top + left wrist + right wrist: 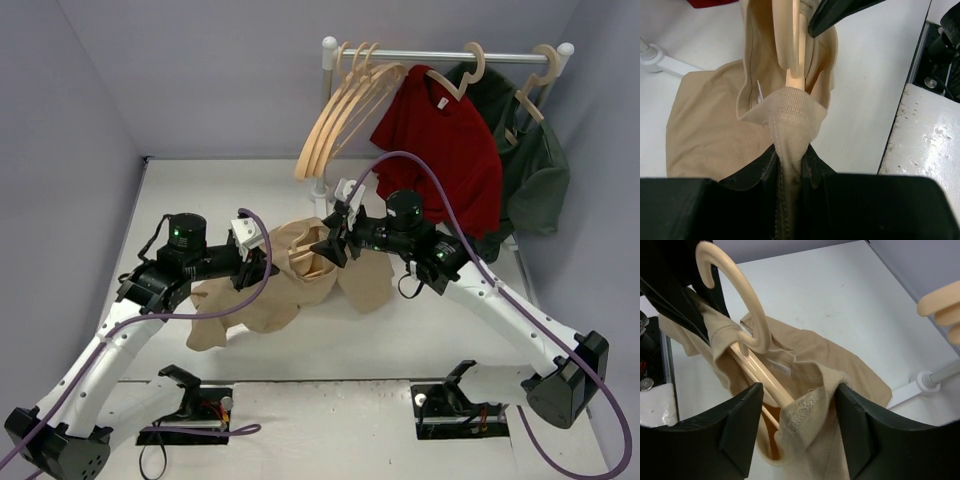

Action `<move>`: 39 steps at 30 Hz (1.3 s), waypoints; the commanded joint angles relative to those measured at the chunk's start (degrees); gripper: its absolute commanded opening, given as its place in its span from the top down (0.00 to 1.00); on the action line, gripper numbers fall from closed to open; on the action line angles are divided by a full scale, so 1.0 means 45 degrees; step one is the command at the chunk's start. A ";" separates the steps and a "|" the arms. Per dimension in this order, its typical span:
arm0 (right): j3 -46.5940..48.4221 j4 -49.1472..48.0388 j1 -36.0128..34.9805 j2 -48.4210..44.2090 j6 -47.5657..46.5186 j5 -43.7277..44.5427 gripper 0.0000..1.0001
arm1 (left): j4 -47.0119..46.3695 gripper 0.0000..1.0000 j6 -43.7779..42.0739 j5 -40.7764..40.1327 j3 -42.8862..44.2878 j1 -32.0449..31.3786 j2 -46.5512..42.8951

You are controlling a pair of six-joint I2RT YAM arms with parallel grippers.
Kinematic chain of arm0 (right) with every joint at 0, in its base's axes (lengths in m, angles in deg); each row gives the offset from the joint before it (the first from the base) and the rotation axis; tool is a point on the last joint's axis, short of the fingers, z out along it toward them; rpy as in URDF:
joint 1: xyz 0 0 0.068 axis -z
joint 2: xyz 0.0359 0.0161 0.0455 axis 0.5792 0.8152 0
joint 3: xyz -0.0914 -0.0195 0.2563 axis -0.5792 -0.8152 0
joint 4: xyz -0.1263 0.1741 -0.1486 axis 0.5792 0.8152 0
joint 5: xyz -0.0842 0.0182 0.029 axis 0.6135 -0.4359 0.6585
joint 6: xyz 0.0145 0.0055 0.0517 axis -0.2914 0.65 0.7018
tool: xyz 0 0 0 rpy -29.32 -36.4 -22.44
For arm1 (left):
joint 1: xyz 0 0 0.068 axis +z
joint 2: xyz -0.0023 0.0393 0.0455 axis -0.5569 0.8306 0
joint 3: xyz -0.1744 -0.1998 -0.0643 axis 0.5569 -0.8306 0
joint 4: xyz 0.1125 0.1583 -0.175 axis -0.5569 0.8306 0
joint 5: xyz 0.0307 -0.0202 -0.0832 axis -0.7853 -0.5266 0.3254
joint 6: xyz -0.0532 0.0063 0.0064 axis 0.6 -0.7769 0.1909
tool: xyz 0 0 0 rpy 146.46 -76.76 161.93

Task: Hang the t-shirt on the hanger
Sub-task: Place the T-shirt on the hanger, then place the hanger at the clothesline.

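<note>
T-shirt [300, 275] lifted by collar over table [400, 330], hanger [747, 315] inside neck; left gripper [792, 170] pinches collar rib; right gripper [799, 390] released, jaws astride loose collar; cloth light, limp, probably slippery; best gripped at ribbed collar.

1. I see bright, even, diffuse light from overhead; the white table [330, 345] shows no harsh glare.
2. Beneath the left gripper [268, 265], the t-shirt [300, 280] casts only a soft, pale shadow.
3. In the left wrist view, the fingers [815, 170] nearest the lens go black and featureless.
4. Between the right gripper [797, 400] fingers the fabric weave is sharp; right of them, the spare hangers [940, 305] look soft.
</note>
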 commanded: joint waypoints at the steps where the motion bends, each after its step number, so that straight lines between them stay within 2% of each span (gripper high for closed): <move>1: -0.0311 -0.0791 0.0258 -0.1331 -0.0086 0.1053 0.41 | -0.1532 1.00 -0.0165 0.0638 -0.0024 0.0212 -0.0389; 10: -0.0501 0.0204 0.2780 -0.2466 0.0202 -0.0569 0.34 | -0.1317 1.00 -0.0431 0.0810 -0.0016 0.0392 -0.0295; 12: -0.0612 0.0340 0.2827 -0.2571 0.0296 -0.0524 0.33 | -0.1375 1.00 -0.0396 0.0871 0.0037 0.0473 -0.0254; 17: -0.1363 0.1139 0.2836 -0.2828 -0.0320 -0.0537 0.41 | -0.1219 1.00 -0.0567 0.1178 0.0493 0.0605 0.0011; 19: -0.1737 0.1372 0.2836 -0.2869 -0.0511 -0.0767 0.41 | -0.0861 1.00 -0.0778 0.1312 0.0795 0.0683 0.0206; 24: -0.1984 0.1430 0.2836 -0.2379 -0.1248 -0.0305 0.32 | -0.0346 1.00 -0.1135 0.1834 0.1134 0.0763 0.0313; 27: -0.1826 0.1412 0.2836 -0.1979 -0.1389 -0.0811 0.27 | -0.0134 1.00 -0.1249 0.1976 0.1195 0.0763 0.0232; 32: -0.1209 0.1394 0.2816 -0.1387 -0.1869 -0.1063 0.24 | 0.1036 1.00 -0.2120 0.3026 0.1926 0.0763 0.0574; 36: -0.0871 0.1421 0.2816 -0.1221 -0.2214 -0.1610 0.28 | 0.1524 1.00 -0.2503 0.3259 0.2394 0.0763 0.0818; 39: -0.0745 0.1451 0.2816 -0.1058 -0.2208 -0.2347 0.38 | 0.1732 1.00 -0.2702 0.3461 0.2634 0.0763 0.1026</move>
